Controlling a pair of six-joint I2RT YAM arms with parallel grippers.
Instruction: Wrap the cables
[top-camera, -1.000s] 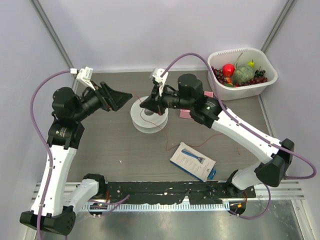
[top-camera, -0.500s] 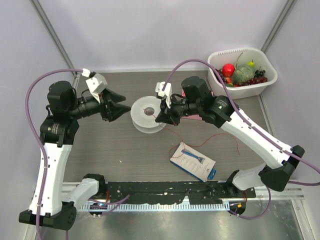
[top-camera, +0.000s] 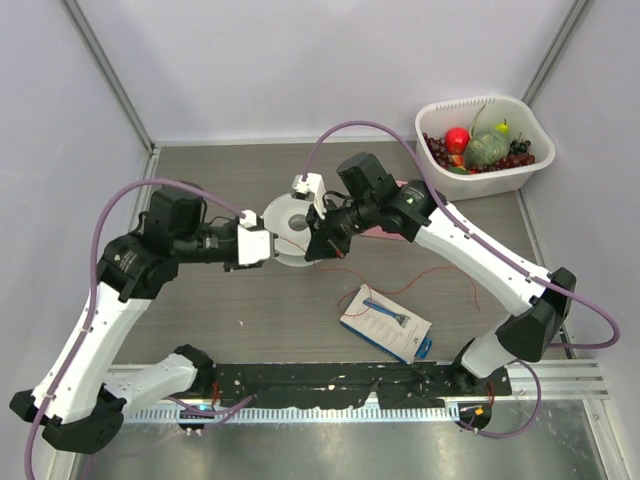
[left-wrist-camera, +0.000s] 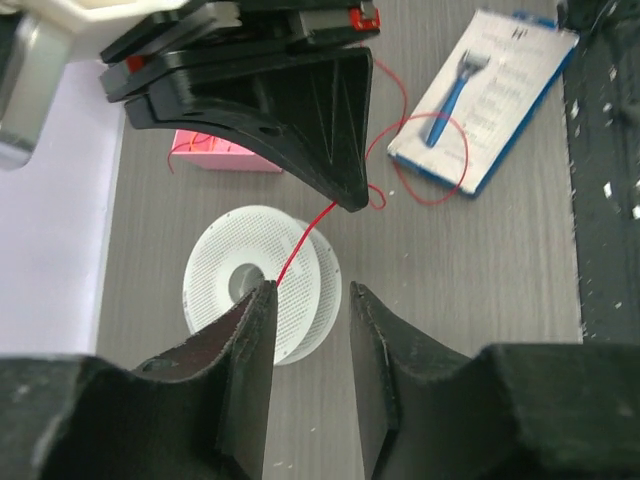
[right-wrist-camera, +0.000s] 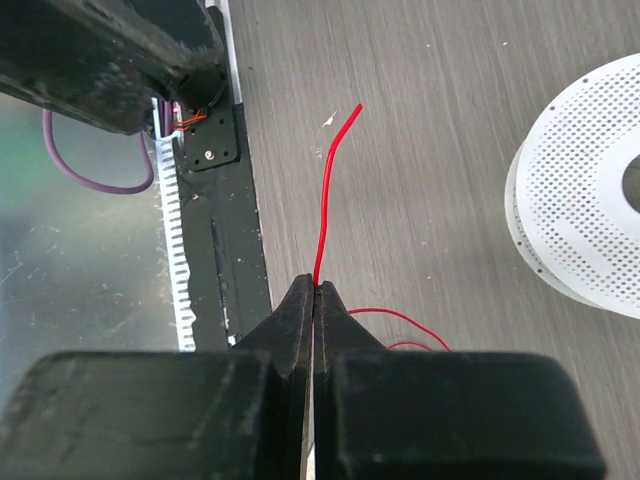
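The left gripper (left-wrist-camera: 311, 295) has its jaws apart, with a clear gap of table (top-camera: 230, 300) showing between the two black fingers (left-wrist-camera: 245, 370). Just beyond and below its fingertips stands a white perforated spool (left-wrist-camera: 215, 270), its round flange facing the left wrist camera.

The cable is a hair-fine, bright red-orange wire (left-wrist-camera: 305, 245). One short, nearly straight stretch runs from the tip of the right gripper (right-wrist-camera: 315, 285) down to the tip of the left gripper's left-hand finger, crossing in front of the spool; whether it touches that finger cannot be told. The right gripper's jaws are pressed together on the wire. In the right wrist view the strand rises out of the closed tips, bends slightly and ends free in the air.

Behind the right gripper's tips the rest of the wire trails off in loose, thin curves lying on the table. One loop crosses the corner of a white razor package (left-wrist-camera: 490, 95) that lies flat beyond the right gripper. A small pink box (left-wrist-camera: 225, 152) lies under the right gripper. Well off to the right arm's outer side stands a white basket (top-camera: 490, 183) of fruit.
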